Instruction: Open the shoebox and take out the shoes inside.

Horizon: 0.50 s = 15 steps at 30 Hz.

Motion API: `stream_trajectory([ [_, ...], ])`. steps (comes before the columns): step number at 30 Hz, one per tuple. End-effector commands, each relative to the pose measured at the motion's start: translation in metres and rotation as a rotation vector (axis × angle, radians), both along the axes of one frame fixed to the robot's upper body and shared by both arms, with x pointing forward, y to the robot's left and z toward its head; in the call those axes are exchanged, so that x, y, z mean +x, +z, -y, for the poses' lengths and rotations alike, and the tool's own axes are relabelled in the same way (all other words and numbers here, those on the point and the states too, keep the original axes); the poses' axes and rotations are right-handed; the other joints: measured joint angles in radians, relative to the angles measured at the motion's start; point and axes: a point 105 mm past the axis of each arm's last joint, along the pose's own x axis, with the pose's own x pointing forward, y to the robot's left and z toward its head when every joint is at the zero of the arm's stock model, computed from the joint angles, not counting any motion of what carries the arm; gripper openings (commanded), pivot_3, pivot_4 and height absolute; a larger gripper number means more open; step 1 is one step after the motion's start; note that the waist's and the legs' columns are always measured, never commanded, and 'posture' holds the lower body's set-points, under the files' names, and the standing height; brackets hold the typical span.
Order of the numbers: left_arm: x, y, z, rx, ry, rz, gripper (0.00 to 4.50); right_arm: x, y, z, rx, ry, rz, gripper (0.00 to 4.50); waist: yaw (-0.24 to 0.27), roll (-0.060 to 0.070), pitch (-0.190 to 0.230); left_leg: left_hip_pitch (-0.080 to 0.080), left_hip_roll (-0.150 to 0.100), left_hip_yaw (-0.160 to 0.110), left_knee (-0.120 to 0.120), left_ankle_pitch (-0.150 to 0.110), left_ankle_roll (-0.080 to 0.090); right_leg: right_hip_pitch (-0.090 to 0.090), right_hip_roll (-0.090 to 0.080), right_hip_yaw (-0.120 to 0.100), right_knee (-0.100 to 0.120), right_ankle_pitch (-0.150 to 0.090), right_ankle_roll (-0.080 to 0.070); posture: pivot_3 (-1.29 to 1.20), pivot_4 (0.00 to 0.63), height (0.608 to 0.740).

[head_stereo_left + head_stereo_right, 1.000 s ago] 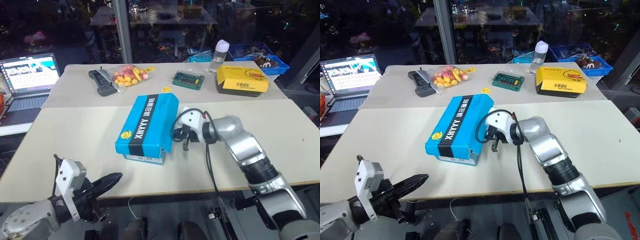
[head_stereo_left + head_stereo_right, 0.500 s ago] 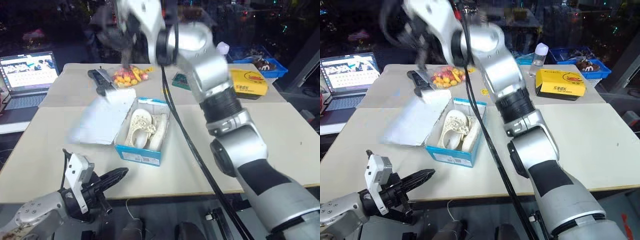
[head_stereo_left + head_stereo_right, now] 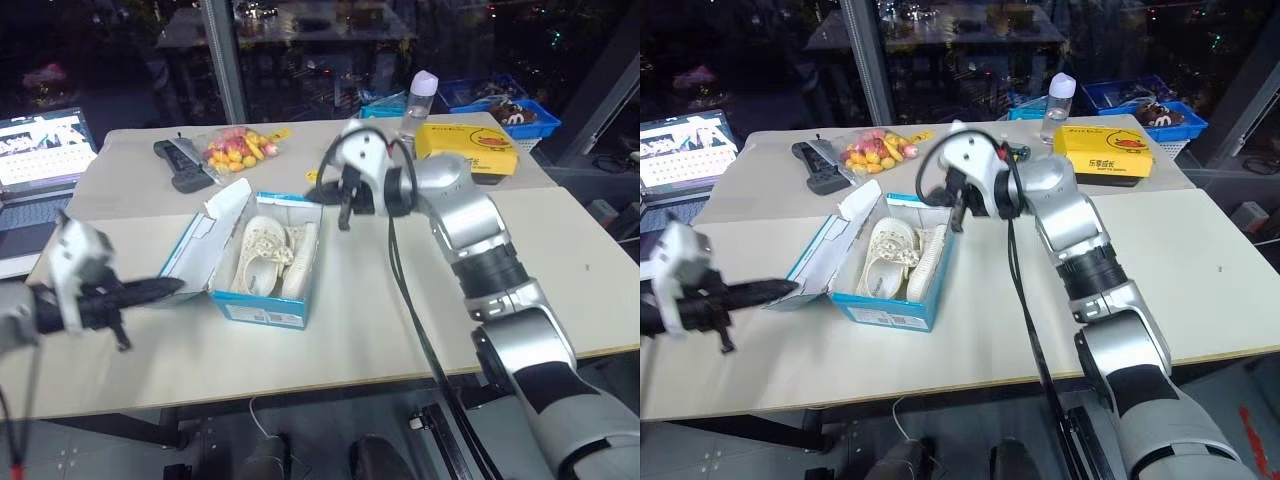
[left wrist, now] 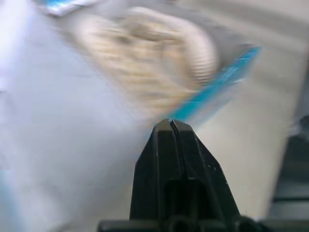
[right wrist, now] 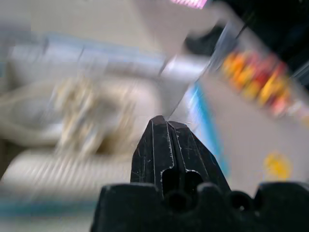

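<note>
The blue shoebox [image 3: 262, 305] stands open in the middle of the table. Its lid [image 3: 207, 243], white inside, leans out to the left. The two cream-white shoes [image 3: 263, 252] lie side by side inside the box. My right gripper [image 3: 343, 217] hangs shut and empty just above the box's far right corner, as the right wrist view [image 5: 166, 121] confirms. My left gripper [image 3: 168, 288] is shut and empty, its tip at the lid's lower outer edge. I cannot tell whether it touches the lid. In the left wrist view [image 4: 170, 123] it points toward the shoes [image 4: 149, 72].
On the far table lie a yellow box [image 3: 466, 150], a clear bottle [image 3: 420, 95], a bag of coloured sweets [image 3: 232, 153] and a black handset [image 3: 175, 166]. A laptop [image 3: 42, 150] sits at the far left and a blue crate [image 3: 512, 108] at the back right.
The closed lid has been flipped open to the left. My right gripper swung high, then came down over the box's far right corner. My left gripper rose and moved left to the lid.
</note>
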Motion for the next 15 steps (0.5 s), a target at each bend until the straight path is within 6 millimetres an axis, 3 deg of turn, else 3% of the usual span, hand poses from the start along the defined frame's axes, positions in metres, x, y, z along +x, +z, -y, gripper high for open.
stream_trajectory([
  [1, 0.011, -0.002, -0.025, 0.053, -0.012, -0.016, 0.01, -0.013, 0.015, -0.011, -0.027, 0.069, 0.052, 0.07, -0.007, 0.001, 0.000, 0.000, 0.000, 0.000, 0.000, 0.000, 0.000, 0.000, 0.000, 0.000, 0.000, 0.000, 0.000, 0.00, 0.150, 0.734],
  [6, 0.030, 0.009, -0.034, 0.026, -0.030, 0.002, 0.01, -0.020, 0.009, -0.020, -0.049, 0.098, 0.008, 0.07, -0.010, -0.001, 0.001, -0.001, 0.001, 0.000, 0.001, 0.000, 0.000, -0.001, 0.000, -0.001, 0.002, 0.000, 0.001, 0.00, 0.150, 0.734],
  [9, 0.035, 0.013, -0.032, 0.015, -0.047, 0.016, 0.00, -0.024, 0.006, -0.029, -0.052, 0.118, 0.001, 0.77, -0.009, -0.001, 0.001, -0.002, 0.001, -0.001, 0.002, 0.000, 0.000, -0.001, 0.000, -0.001, 0.002, 0.000, 0.001, 0.00, 0.150, 0.734],
  [15, 0.041, 0.015, -0.030, -0.002, -0.065, 0.026, 0.00, -0.048, 0.007, -0.064, -0.037, 0.226, -0.043, 2.79, -0.013, -0.001, 0.001, -0.002, 0.001, -0.004, 0.003, 0.000, 0.000, -0.003, 0.000, -0.001, 0.005, 0.000, 0.001, 0.00, 0.150, 0.734],
])
